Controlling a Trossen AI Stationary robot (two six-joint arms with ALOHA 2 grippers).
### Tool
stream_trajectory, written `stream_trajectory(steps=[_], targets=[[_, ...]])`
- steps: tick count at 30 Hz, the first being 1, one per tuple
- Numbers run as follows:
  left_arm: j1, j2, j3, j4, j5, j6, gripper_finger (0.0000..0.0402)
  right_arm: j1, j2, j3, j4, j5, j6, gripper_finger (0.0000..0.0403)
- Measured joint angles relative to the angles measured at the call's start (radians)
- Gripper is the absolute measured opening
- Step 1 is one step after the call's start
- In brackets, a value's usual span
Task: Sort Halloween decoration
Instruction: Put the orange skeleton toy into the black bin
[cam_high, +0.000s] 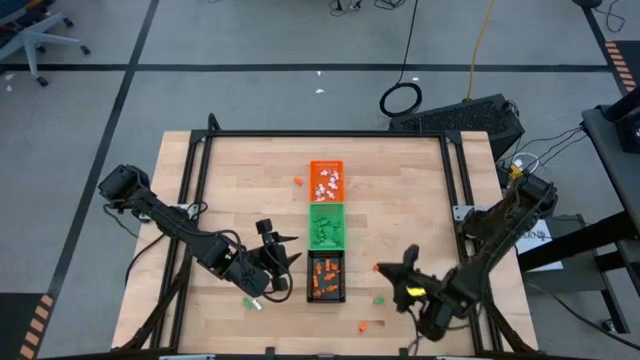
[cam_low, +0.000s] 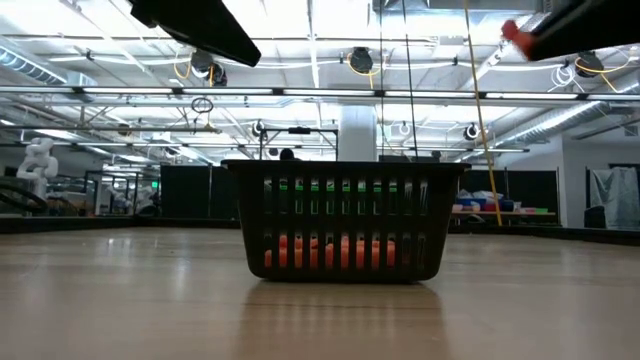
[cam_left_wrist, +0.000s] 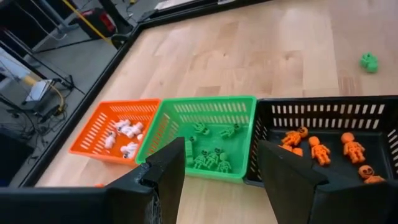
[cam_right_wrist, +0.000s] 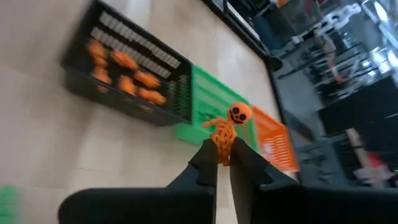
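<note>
Orange skeleton figure (cam_right_wrist: 225, 129) pinched by its legs in the right gripper (cam_right_wrist: 224, 163), lifted off the surface near the front edge, right of the black tray (cam_high: 326, 277). Probably light, stiff plastic, small and easily dropped; best held at the torso. Left gripper (cam_left_wrist: 217, 171) spread and empty, facing the orange tray (cam_left_wrist: 93, 130), green tray (cam_left_wrist: 239, 106) and black one. Pale wooden surface; workshop beyond.

Tiny trinkets mostly sorted: white ones (cam_left_wrist: 124, 134) in the orange tray, green (cam_left_wrist: 211, 158) in the green, orange skeletons (cam_left_wrist: 320, 149) in the black. One orange skeleton (cam_right_wrist: 227, 127) sits pinched upright in the right pincer (cam_right_wrist: 224, 158).
</note>
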Motion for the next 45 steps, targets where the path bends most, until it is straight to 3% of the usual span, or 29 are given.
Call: stream_trajectory(steps=[7,16,38,45], targets=[[0.000,0.000,0.000,0.010,-0.002,-0.017,0.0198,-0.127,-0.039,0.000,0.005,-0.004,-0.223,0.0003],[0.008,0.000,0.000,0.008,-0.002,-0.077,0.0198,-0.194,-0.058,0.000,0.064,-0.005,-0.402,0.0004],[0.039,0.010,0.000,0.007,-0.006,-0.132,0.0198,-0.247,-0.058,0.000,0.080,-0.006,-0.369,0.0004],[0.039,0.010,0.000,0.007,-0.006,-0.185,0.0198,-0.247,-0.058,0.000,0.080,-0.066,-0.360,0.0004]])
